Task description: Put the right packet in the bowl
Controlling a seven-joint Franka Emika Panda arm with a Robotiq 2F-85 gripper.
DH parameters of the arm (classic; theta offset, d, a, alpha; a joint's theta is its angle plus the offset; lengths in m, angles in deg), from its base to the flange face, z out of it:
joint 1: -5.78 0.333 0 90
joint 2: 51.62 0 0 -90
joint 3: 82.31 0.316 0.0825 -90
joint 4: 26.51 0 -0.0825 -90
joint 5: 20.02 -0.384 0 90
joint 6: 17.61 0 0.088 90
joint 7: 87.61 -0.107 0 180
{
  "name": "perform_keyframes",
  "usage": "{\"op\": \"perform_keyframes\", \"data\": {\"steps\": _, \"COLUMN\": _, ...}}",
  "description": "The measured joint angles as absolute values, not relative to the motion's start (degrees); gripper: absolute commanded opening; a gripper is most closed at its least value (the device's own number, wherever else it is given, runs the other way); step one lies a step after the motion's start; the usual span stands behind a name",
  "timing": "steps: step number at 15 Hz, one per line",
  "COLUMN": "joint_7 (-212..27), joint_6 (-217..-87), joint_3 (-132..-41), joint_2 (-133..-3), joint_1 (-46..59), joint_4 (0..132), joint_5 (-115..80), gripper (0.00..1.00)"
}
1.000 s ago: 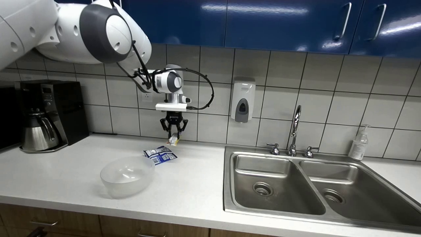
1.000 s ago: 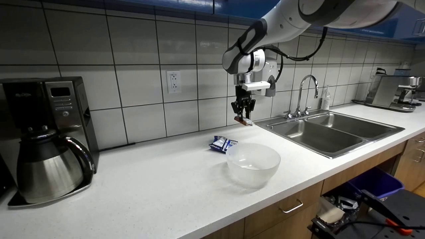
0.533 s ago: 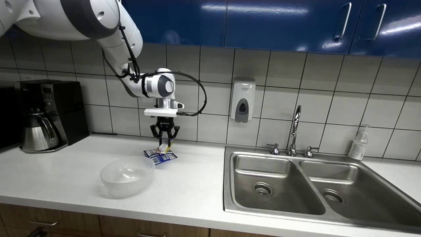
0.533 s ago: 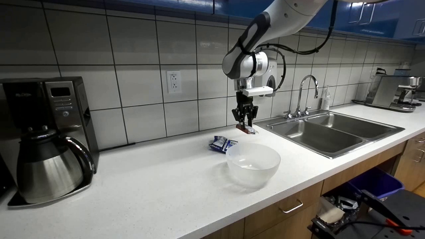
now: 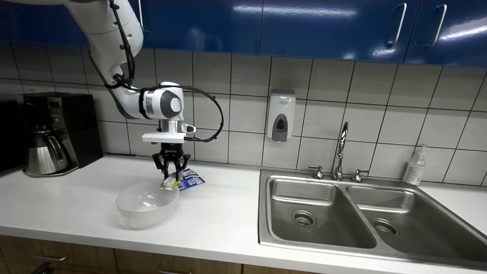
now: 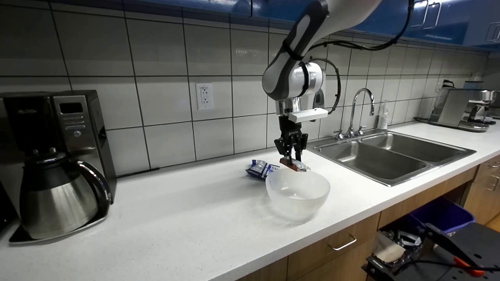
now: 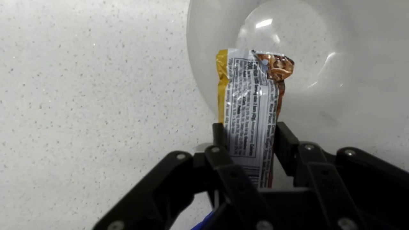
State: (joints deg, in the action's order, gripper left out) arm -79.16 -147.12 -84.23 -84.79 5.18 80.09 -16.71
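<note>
The right packet (image 7: 249, 99) is a small silvery-grey wrapper with printed text, a yellow edge and a brown-orange edge. It also shows in both exterior views (image 5: 167, 185) (image 6: 299, 166). My gripper (image 5: 172, 177) is shut on it across its width; the gripper also shows in an exterior view (image 6: 293, 158) and in the wrist view (image 7: 247, 137). The round translucent bowl (image 5: 148, 219) stands on the counter and also shows in an exterior view (image 6: 299, 201). The packet is held at the bowl's rim; in the wrist view its far end overlaps the bowl's inside (image 7: 207, 57).
A larger blue-and-white packet (image 5: 193, 180) lies on the counter behind the bowl, also in an exterior view (image 6: 259, 170); a blue corner shows in the wrist view (image 7: 203, 222). A coffee maker (image 5: 72, 129) stands on one side and a double sink (image 5: 323, 243) on the other.
My gripper has carried the packet down and toward the bowl, passing near the blue-and-white packet. The bowl and the blue-and-white packet have not moved.
</note>
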Motion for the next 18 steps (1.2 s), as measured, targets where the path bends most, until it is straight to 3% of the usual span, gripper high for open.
{"op": "perform_keyframes", "data": {"steps": 9, "joint_7": -83.0, "joint_6": -153.15, "joint_3": -84.22, "joint_2": -68.93, "joint_1": 8.18, "joint_4": 103.2, "joint_5": -14.49, "gripper": 0.16}}
{"op": "perform_keyframes", "data": {"steps": 18, "joint_7": -86.94, "joint_6": -156.89, "joint_3": -84.25, "joint_2": -69.88, "joint_1": 8.17, "joint_4": 105.26, "joint_5": -14.38, "gripper": 0.16}}
